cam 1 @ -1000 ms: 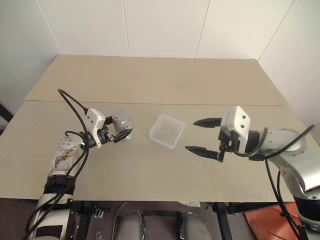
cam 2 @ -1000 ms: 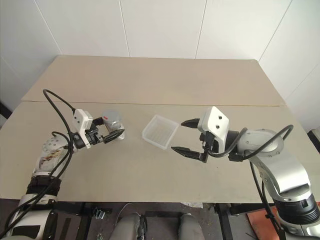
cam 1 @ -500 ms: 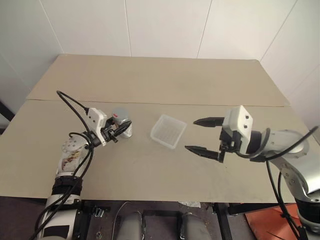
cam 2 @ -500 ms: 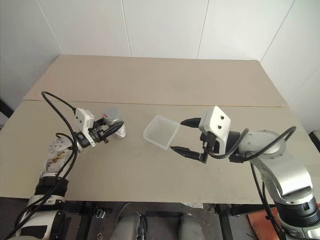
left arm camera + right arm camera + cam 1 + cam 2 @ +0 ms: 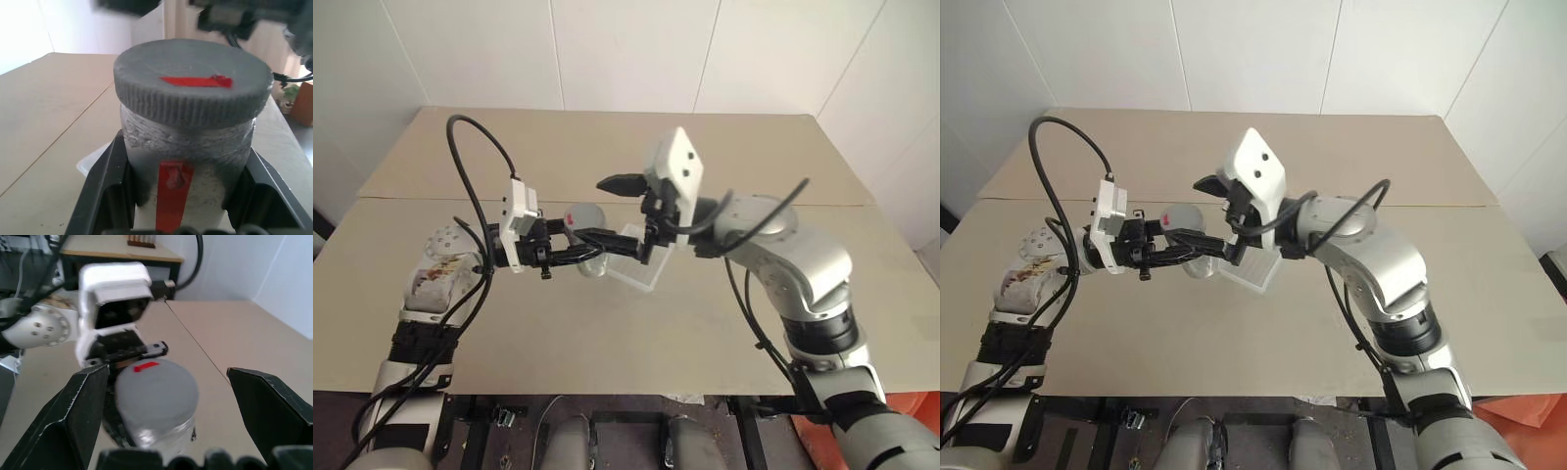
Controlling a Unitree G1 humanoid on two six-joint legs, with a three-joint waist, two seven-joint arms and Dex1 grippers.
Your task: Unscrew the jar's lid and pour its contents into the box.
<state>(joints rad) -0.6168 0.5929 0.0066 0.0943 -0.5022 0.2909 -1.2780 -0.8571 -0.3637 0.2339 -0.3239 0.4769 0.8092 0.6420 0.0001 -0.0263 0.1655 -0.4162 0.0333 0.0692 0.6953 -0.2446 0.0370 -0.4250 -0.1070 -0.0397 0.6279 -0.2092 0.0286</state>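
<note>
Jar: the jar [image 5: 188, 147] is being held upright above the desk [image 5: 607, 147], over its middle, between the two black fingers [image 5: 105, 191] of the left gripper [image 5: 579, 247], which are clamping its body below the cap.
Lid: the lid [image 5: 193, 83] is sitting fully on the jar, its red mark facing up; nothing is showing it loosened, so I am judging the unscrewing as not yet begun.
Left gripper: it is gripping the jar tightly and pointing toward the robot's right.
Right gripper: the right gripper [image 5: 625, 211] is hanging with its fingers spread wide, one finger [image 5: 78, 416] on each side of the lid and apart from it, not touching as far as the wrist view shows.
Box: the box [image 5: 641, 266] is lying on the desk near the middle, just beside and below the raised jar, partly hidden by the right gripper; it is looking empty where it shows.
Contents: the contents are not showing through the cloudy wall.
Done: the jar is lifted and presented to the other hand.
Left: closing on the lid, twisting it off, setting it aside, tipping the jar over the box.
Risk: the jar may be turning in the left fingers once twisting starts.
</note>
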